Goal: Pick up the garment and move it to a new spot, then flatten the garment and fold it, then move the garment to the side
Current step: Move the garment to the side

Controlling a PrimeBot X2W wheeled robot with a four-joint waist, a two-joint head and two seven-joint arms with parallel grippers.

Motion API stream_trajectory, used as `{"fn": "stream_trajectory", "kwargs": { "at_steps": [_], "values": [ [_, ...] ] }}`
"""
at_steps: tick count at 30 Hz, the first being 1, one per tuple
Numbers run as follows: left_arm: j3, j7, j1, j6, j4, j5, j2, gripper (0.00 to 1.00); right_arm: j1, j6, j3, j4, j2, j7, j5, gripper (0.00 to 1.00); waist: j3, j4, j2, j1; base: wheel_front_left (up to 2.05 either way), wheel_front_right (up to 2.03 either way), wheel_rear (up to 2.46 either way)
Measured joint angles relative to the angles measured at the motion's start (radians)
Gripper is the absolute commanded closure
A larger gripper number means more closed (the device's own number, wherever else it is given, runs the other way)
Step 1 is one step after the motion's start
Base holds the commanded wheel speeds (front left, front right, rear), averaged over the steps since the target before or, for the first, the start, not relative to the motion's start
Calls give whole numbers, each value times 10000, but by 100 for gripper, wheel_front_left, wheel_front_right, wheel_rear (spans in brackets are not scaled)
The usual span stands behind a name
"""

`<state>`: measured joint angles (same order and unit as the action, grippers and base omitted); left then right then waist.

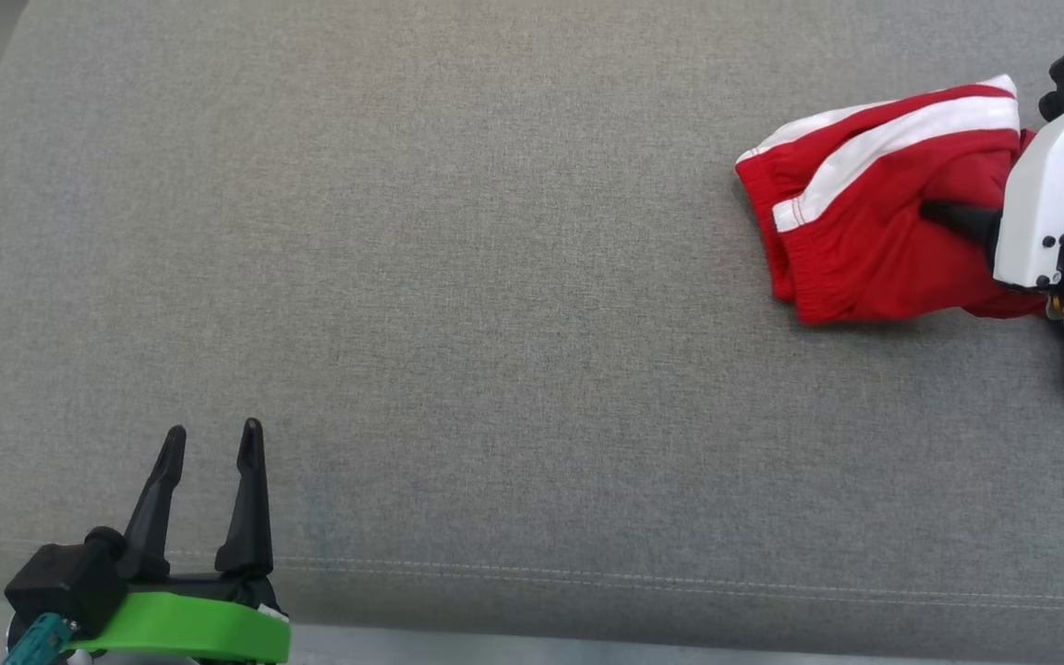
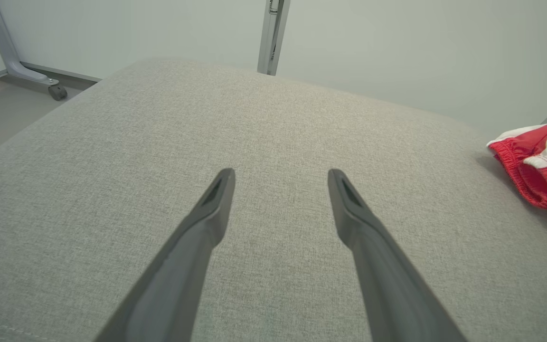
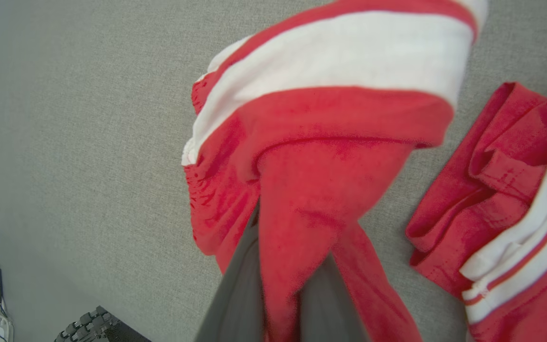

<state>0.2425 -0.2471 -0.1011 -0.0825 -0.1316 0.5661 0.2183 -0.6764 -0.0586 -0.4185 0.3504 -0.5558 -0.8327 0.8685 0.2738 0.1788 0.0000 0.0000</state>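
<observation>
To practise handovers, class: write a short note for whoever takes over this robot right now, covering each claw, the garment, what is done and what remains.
Left claw: open, holding nothing, over the near-left part of the grey cushion.
Right claw: shut on a fold of the red garment, which lies bunched toward the cushion's right side.
Done: garment gripped.
Left to do: carry it to a new spot, flatten, fold, move aside.
</observation>
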Motion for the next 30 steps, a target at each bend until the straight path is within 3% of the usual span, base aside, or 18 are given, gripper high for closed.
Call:
{"fn": "stream_trajectory", "kwargs": {
  "at_steps": [14,21,30],
  "values": [
    [-414,186,0,-10,-196,17,483,0,-434,278,301,-27,-330,-842,115,100,422,-834,0,0,0,0,0],
    [-397,454,0,-10,-445,15,639,0,-468,385,694,48,-890,-619,-4,100,499,-1339,0,0,0,0,0],
    [-351,629,27,-10,-780,13,750,0,-885,385,1009,-224,-965,-244,-61,100,834,-1484,0,0,0,0,0]
  ]
}}
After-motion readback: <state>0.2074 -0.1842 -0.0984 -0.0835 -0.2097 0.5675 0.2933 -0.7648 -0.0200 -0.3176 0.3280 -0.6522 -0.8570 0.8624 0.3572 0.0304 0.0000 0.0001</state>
